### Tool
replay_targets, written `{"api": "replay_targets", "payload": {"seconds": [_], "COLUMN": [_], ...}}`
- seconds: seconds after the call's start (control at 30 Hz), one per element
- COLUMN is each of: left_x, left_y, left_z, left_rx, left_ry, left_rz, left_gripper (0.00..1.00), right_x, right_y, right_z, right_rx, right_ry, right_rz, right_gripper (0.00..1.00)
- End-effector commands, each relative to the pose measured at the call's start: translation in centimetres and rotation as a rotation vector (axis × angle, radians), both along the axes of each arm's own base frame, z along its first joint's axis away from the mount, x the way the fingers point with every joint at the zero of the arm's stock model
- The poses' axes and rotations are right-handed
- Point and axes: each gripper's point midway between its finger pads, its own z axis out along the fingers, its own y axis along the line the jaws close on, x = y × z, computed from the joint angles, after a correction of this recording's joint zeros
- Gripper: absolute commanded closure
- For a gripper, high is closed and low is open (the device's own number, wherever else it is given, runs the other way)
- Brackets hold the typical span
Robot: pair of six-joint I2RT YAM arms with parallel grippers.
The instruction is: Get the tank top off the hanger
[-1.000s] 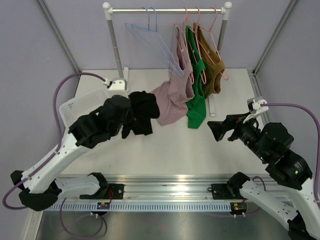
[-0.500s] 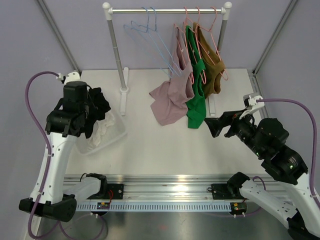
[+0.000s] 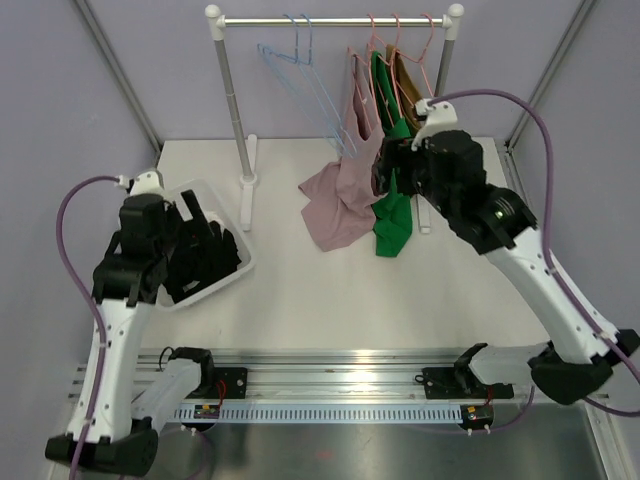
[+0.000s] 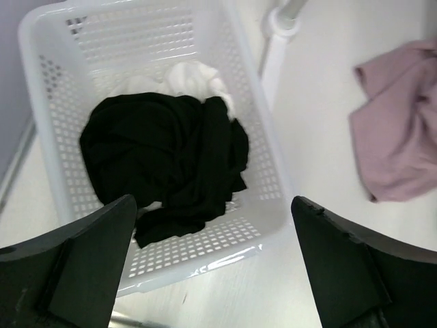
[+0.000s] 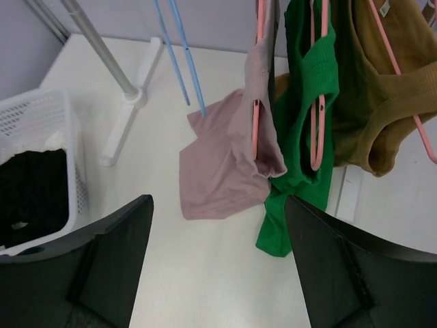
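Still hanging from the rack (image 3: 334, 20) over the bench (image 3: 300, 290) are the pink tank top (image 5: 229, 164), green top (image 5: 300, 102) and brown top (image 5: 375, 116), so those remain to be removed. The black tank top (image 4: 171, 157) already lies in the basket (image 4: 205, 253). Half a second ago the left tool (image 4: 213, 201) carried that black one; it now hangs spread and empty. The right tool (image 5: 218, 199), also spread, has swung up to the pink tank top.

Pink tank top (image 3: 345, 195): hung partly on hanger (image 5: 255, 123), lower end spread on table (image 3: 300, 290); green top (image 5: 300, 116) and brown top (image 5: 372, 102) hung beside.
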Motion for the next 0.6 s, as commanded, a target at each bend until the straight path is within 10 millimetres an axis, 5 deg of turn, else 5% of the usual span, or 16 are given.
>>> {"api": "replay_targets", "payload": {"seconds": [0.0, 0.03, 0.1, 0.13, 0.2, 0.27, 0.33, 0.37, 0.4, 0.47, 0.57], "left_x": [-1.3, -1.8, -3.0, -3.2, -3.7, -3.8, -3.7, -3.6, -3.5, -3.4, -3.4], "left_y": [-3.5, -3.5, -3.0, -2.3, -1.9, -2.4, -3.1, -3.1, -3.2, -3.5, -3.5], "left_z": [2.2, 0.6, 0.8, 0.4, -0.8, -1.0, -1.1, -1.2, -1.5, -1.5, -1.5], "left_rx": [-0.091, -0.093, -0.081, -0.062, -0.048, -0.061, -0.079, -0.079, -0.082, -0.085, -0.086], "left_ry": [-0.198, -0.186, -0.251, -0.259, -0.262, -0.261, -0.256, -0.251, -0.235, -0.235, -0.239], "left_rz": [-0.205, -0.209, -0.190, -0.155, -0.143, -0.172, -0.203, -0.206, -0.208, -0.221, -0.223], "left_gripper": [0.01, 0.01, 0.01, 0.01, 0.01, 0.01, 0.01, 0.01, 0.01, 0.01, 0.01], "right_x": [4.3, 5.1, 8.0, 9.0, 11.3, 12.6, 14.6, 16.0, 16.4, 18.0, 19.2], "right_y": [0.4, 0.4, 1.2, 0.8, 1.5, 1.6, 1.8, 2.2, 2.1, 2.7, 3.5], "right_z": [0.7, 2.9, 1.2, 3.0, 1.7, 3.3, 3.1, 1.0, 2.7, 1.0, 1.2], "right_rx": [-0.084, -0.066, -0.099, -0.069, -0.088, -0.089, -0.090, -0.111, -0.091, -0.120, -0.115], "right_ry": [-0.018, -0.053, 0.000, -0.024, 0.005, -0.030, -0.016, 0.032, -0.006, 0.015, -0.010], "right_rz": [-0.067, -0.075, -0.084, -0.087, -0.075, -0.067, -0.060, -0.061, -0.062, -0.047, -0.037], "right_gripper": [0.17, 0.18, 0.21, 0.21, 0.22, 0.23, 0.24, 0.27, 0.30, 0.35, 0.39]}}
